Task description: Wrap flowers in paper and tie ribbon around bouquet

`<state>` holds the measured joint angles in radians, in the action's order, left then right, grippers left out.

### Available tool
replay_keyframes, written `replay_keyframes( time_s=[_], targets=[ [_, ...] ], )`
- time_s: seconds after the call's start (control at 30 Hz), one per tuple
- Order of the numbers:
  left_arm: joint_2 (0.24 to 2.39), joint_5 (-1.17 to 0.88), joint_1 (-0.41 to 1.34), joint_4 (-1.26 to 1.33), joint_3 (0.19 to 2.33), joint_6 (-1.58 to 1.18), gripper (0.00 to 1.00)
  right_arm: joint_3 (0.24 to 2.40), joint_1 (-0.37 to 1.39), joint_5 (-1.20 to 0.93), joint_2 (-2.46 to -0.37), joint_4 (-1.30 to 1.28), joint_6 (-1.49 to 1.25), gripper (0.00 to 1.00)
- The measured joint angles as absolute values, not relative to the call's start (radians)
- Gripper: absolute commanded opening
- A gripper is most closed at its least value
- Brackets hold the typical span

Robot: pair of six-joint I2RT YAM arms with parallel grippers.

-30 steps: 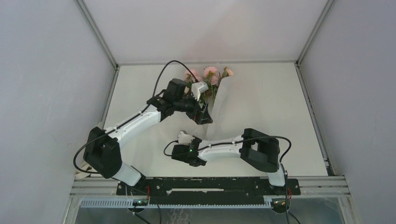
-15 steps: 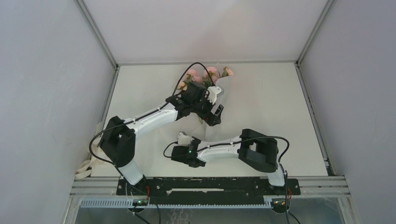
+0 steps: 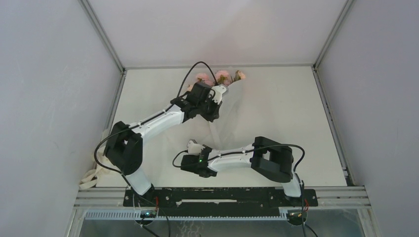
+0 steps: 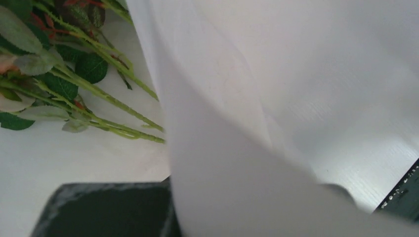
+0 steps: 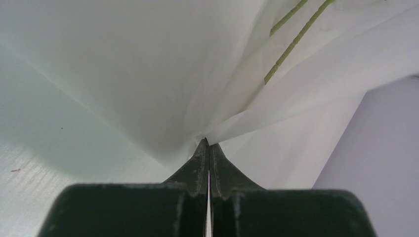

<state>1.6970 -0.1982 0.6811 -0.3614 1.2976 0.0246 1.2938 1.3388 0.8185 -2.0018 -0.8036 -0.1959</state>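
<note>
A white surface (image 3: 286, 113) fills a booth of plain grey walls (image 3: 54, 89), with a metal rail along its near edge. The flowers (image 3: 223, 76) lie at the far middle, pink heads toward the back wall. Their stems run down into the paper (image 3: 232, 111), which narrows toward the near side. The ribbon (image 3: 91, 175) lies in loose loops at the surface's near-left edge, well apart from the bunch.

A second ago the left gripper (image 3: 215, 111) stood wide open, nearer and higher over the paper. It has since swung farther out toward the flower heads and closed. The right arm has not moved.

The left arm stretches diagonally from its base to the paper's upper left edge. In its wrist view a raised fold of paper (image 4: 257, 163) rises from between its dark fingers, green stems (image 4: 99, 94) just to the left, so it is clamped on that fold. The right arm lies low, its forearm pointing left. The right gripper (image 5: 208, 144) is pressed tight on the paper's gathered narrow end, where two stems (image 5: 291, 44) show through the sheet.
</note>
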Motion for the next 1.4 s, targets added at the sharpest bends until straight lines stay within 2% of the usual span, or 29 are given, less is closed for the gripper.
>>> replay_keyframes(
  time_s=[0.07, 0.2, 0.3, 0.4, 0.57, 0.73, 0.9, 1.03, 1.13, 1.23, 1.4],
  targets=[
    [1.695, -0.222, 0.657, -0.371, 1.297, 0.024, 0.00, 1.296, 1.340, 0.823, -2.002, -0.804, -0.196, 0.10],
    [1.696, -0.300, 0.584, -0.374, 1.276, 0.008, 0.00, 1.299, 1.341, 0.830, -2.002, -0.806, -0.197, 0.45],
    [1.711, -0.357, 0.519, -0.365, 1.252, -0.006, 0.00, 1.299, 1.343, 0.825, -1.995, -0.812, -0.202, 0.58],
    [1.754, -0.408, 0.466, -0.343, 1.232, -0.020, 0.00, 1.286, 1.352, 0.779, -1.936, -0.805, -0.191, 0.63],
    [1.858, -0.483, 0.394, -0.310, 1.205, -0.053, 0.00, 1.230, 1.423, 0.679, -1.721, -0.766, -0.142, 0.64],
    [1.910, -0.534, 0.353, -0.292, 1.180, -0.074, 0.00, 1.167, 1.457, 0.521, -1.530, -0.691, -0.107, 0.60],
    [1.911, -0.568, 0.344, -0.276, 1.172, -0.081, 0.00, 1.034, 1.275, 0.294, -1.402, -0.532, -0.132, 0.50],
    [1.911, -0.587, 0.344, -0.269, 1.172, -0.082, 0.00, 0.991, 1.026, 0.131, -1.445, -0.382, -0.228, 0.33],
    [1.910, -0.589, 0.343, -0.266, 1.169, -0.081, 0.00, 0.989, 0.978, 0.063, -1.525, -0.295, -0.274, 0.23],
    [1.910, -0.591, 0.338, -0.263, 1.159, -0.081, 0.00, 0.988, 1.003, -0.008, -1.620, -0.232, -0.297, 0.21],
    [1.910, -0.610, 0.326, -0.263, 1.143, -0.080, 0.00, 0.983, 1.110, -0.051, -1.713, -0.224, -0.276, 0.23]
  ],
)
